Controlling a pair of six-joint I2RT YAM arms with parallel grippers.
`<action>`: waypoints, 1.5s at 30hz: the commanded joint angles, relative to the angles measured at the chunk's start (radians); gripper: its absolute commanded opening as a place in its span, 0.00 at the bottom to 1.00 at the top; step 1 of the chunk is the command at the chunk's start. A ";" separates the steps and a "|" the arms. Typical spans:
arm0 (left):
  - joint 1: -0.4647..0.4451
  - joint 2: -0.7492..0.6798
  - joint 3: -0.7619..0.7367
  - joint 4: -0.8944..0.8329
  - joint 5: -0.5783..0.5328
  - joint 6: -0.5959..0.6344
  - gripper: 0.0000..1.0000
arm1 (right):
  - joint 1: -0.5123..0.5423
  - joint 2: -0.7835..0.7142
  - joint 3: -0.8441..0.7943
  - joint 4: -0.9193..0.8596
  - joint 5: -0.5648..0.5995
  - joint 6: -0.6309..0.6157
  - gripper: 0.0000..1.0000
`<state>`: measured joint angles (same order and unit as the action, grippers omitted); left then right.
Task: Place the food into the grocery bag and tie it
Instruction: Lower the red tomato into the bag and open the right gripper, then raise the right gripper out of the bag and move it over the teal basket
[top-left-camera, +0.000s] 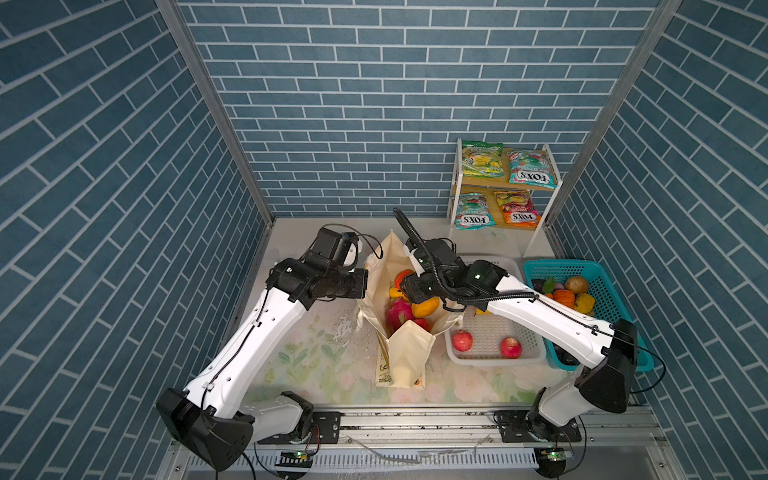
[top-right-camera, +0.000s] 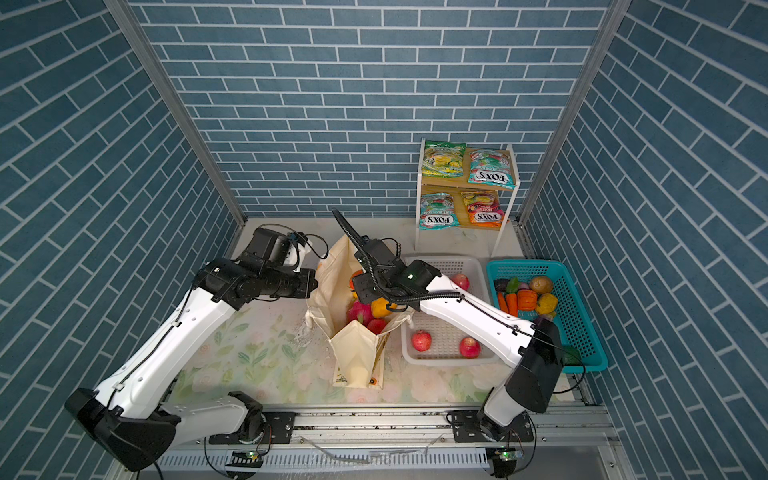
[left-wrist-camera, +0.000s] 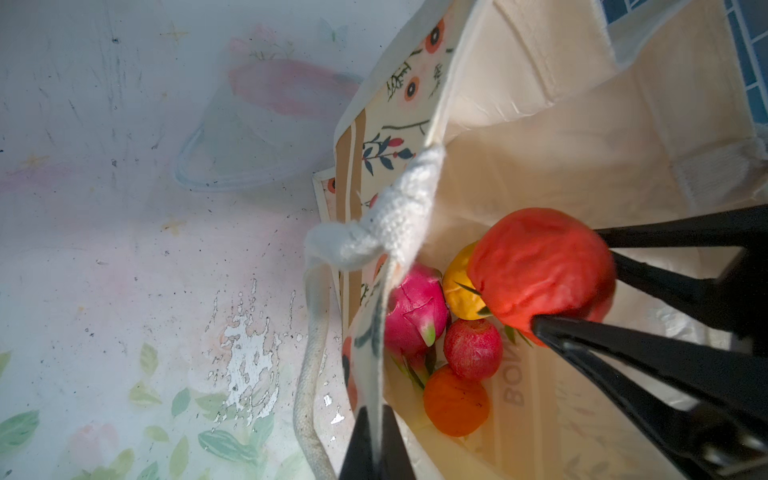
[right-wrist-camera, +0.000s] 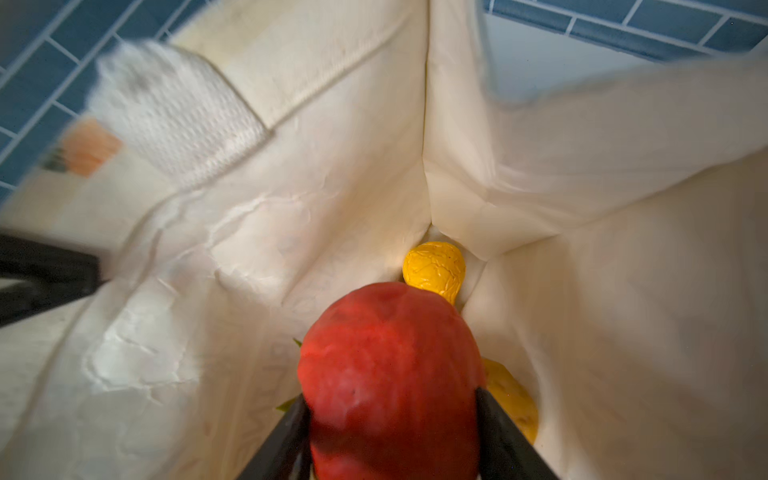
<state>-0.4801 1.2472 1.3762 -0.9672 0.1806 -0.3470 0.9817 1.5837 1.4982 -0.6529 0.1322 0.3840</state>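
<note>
1. My left hand (left-wrist-camera: 377, 436) is clenched on the rim of the grocery bag (top-left-camera: 405, 353), which stands in the middle of the tabletop (top-left-camera: 316, 357).
2. Inside lie one dragon fruit (left-wrist-camera: 413, 311), one orange (left-wrist-camera: 455, 401), two yellow fruits (right-wrist-camera: 434, 268) and one small apple (left-wrist-camera: 473, 349).
3. My right hand (right-wrist-camera: 392, 399) grasps one red tomato (right-wrist-camera: 390, 365) within the bag, above that fruit.
4. White basket (top-right-camera: 446, 360): three apples (top-right-camera: 421, 340). Shelf (top-right-camera: 465, 181): four FOX'S packets (top-right-camera: 490, 166).

A white perforated basket (top-left-camera: 490, 332) sits on the floral surface (top-left-camera: 316, 357), with a teal basket (top-left-camera: 606, 291) just beside it at 3 o'clock. At 12 o'clock, a two-tier wooden rack (top-left-camera: 511, 185) stands against blue brick walls (top-left-camera: 374, 104).
</note>
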 joint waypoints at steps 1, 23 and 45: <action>-0.005 0.008 0.027 0.028 -0.001 0.011 0.00 | 0.003 0.024 -0.002 0.024 0.013 -0.035 0.44; -0.006 0.013 0.026 0.025 -0.007 0.017 0.00 | -0.008 0.131 -0.032 0.045 0.012 -0.062 0.52; -0.005 -0.006 0.015 0.022 -0.012 0.012 0.00 | -0.012 -0.179 0.160 -0.058 0.252 -0.221 0.99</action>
<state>-0.4805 1.2514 1.3762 -0.9627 0.1799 -0.3435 0.9760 1.5055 1.6310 -0.6945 0.2565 0.2401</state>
